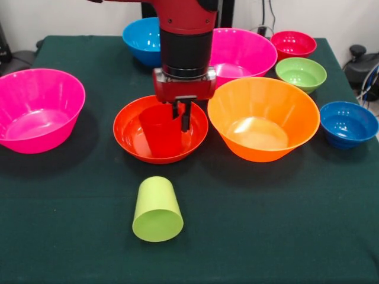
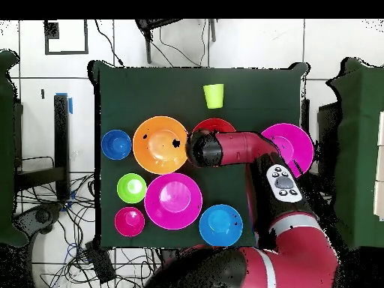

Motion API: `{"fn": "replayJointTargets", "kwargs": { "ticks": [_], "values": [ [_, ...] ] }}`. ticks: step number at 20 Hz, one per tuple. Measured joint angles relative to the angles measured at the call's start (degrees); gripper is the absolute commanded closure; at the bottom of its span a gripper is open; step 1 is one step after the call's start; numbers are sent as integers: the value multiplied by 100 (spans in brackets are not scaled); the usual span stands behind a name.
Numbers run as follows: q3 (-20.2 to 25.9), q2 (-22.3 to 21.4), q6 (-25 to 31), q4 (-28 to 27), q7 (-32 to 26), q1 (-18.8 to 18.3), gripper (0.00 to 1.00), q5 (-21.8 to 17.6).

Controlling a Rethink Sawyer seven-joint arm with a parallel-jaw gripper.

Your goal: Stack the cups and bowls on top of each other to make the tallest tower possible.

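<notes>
My gripper (image 1: 181,118) hangs over the medium red-orange bowl (image 1: 127,131), with its fingers closed on the right rim of the red cup (image 1: 159,135). The red cup stands upright inside that bowl. The lime green cup (image 1: 157,210) lies on its side on the cloth in front of the bowl. The big orange bowl (image 1: 263,118) sits just right of the red-orange bowl and is empty. In the overhead view the arm covers the red cup, and only part of the red-orange bowl (image 2: 215,125) shows, next to the orange bowl (image 2: 160,144).
One big pink bowl (image 1: 38,109) sits at the left and another (image 1: 243,53) behind the orange one. The light blue bowl (image 1: 142,38) is at the back. The magenta-red (image 1: 293,44), green (image 1: 301,74) and dark blue (image 1: 348,124) bowls line the right side.
</notes>
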Motion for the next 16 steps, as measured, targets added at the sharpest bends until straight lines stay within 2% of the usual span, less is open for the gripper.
{"fn": "replayJointTargets", "kwargs": {
  "ticks": [6,16],
  "values": [
    [-2,-19,-68,31,0,-213,100,0],
    [2,-62,-68,35,0,-215,100,0]
  ]
}}
